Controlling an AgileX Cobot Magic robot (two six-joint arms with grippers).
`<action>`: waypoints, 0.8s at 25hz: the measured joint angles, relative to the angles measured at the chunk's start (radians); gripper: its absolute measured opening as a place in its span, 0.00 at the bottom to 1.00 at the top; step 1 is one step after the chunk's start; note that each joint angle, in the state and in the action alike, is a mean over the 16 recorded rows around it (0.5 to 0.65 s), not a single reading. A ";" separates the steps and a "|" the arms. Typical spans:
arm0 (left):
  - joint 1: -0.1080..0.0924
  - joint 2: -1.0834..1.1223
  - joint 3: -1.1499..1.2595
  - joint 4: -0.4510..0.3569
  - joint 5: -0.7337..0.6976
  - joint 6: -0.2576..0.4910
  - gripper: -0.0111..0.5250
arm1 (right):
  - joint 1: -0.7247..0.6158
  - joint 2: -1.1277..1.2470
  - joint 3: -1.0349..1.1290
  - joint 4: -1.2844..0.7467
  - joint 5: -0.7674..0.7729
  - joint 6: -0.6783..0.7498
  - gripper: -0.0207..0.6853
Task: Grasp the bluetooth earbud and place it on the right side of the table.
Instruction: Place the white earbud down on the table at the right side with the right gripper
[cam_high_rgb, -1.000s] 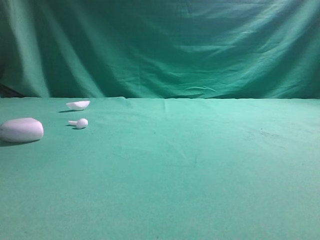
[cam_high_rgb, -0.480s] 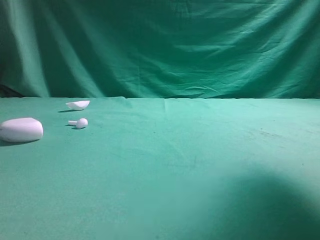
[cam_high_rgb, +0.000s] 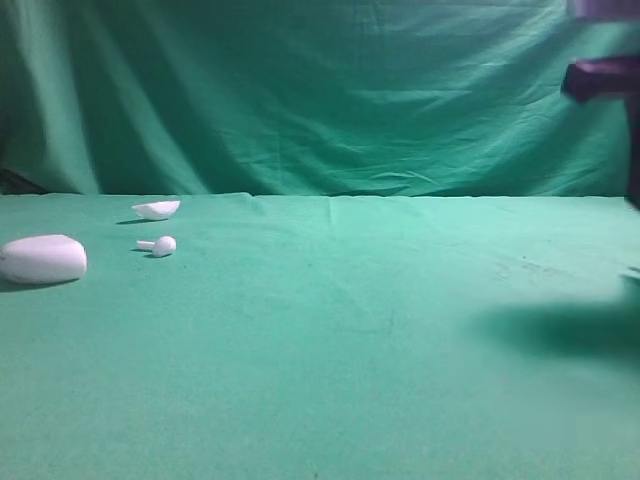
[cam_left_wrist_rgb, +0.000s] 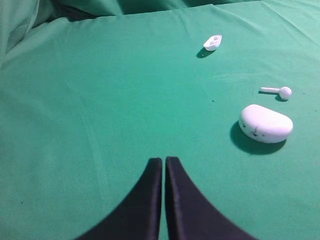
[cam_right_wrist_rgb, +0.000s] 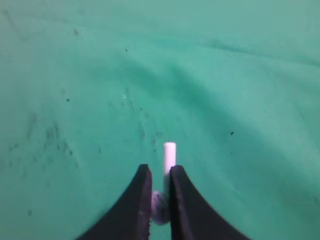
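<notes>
No text, label, brand, number or sign can be read in any view. The white case (cam_left_wrist_rgb: 265, 123) — ahead and to the right of the left tool (cam_left_wrist_rgb: 163, 167) — carries a few tiny dark marks on its near face, too small to make out as letters.

A green-clothed counter (cam_high_rgb: 330, 330) carries a white oval case (cam_high_rgb: 42, 260); just beyond it lie a long-stemmed earbud (cam_high_rgb: 158, 245) and a small white shell (cam_high_rgb: 156, 209).
</notes>
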 joint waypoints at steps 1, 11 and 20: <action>0.000 0.000 0.000 0.000 0.000 0.000 0.02 | -0.007 0.015 0.028 0.000 -0.035 0.005 0.16; 0.000 0.000 0.000 0.000 0.000 0.000 0.02 | -0.031 0.179 0.085 0.003 -0.213 0.015 0.17; 0.000 0.000 0.000 0.000 0.000 0.000 0.02 | -0.031 0.216 0.076 0.003 -0.231 0.010 0.38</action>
